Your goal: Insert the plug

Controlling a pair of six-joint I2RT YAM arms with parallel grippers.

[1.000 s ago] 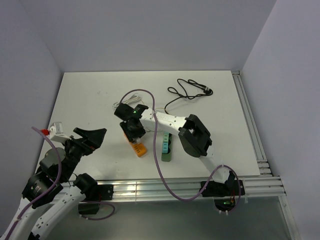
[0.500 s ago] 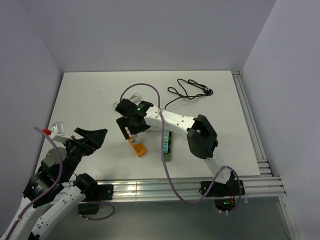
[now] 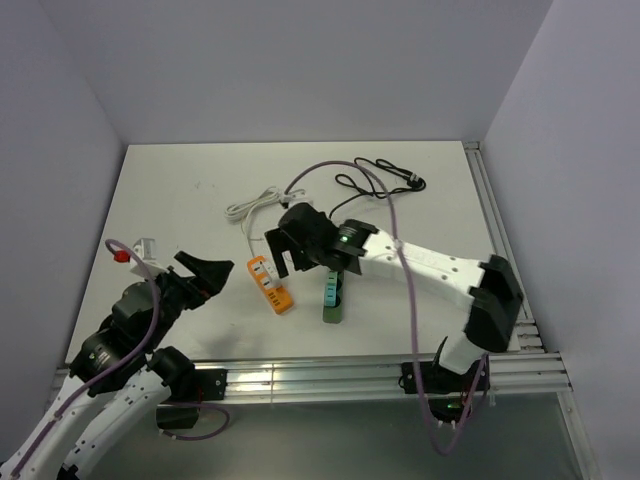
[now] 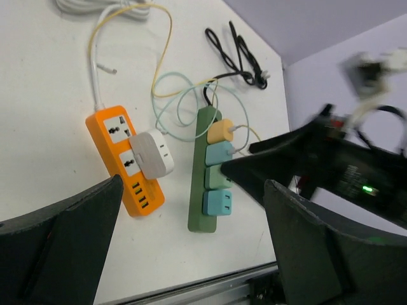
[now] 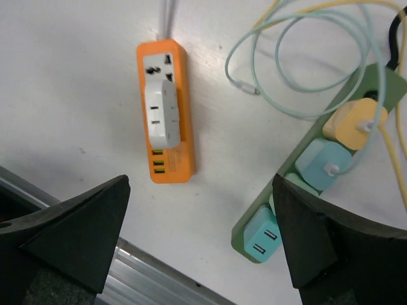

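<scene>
Since the white plug (image 5: 162,114) sits in the second socket of the orange power strip (image 5: 168,166), I judge the insertion itself to be done, or very nearly. It lies on the bench (image 5: 76,95) below my right claw (image 5: 202,184), off toward one finger rather than centred in the gap. That claw is spread wide, holds nothing and is clear of the plug. My left claw (image 4: 194,184) is likewise spread and empty, hanging near the bench's front edge, with both strips well ahead of it. The green power strip (image 4: 196,210), with its own row of plugs, lies beside the orange one, under the right claw's other finger. What I cannot settle from overhead views is whether the plug is pressed fully home (it looks flush and square). If it is, I reckon only pulling the arms back remains.
</scene>
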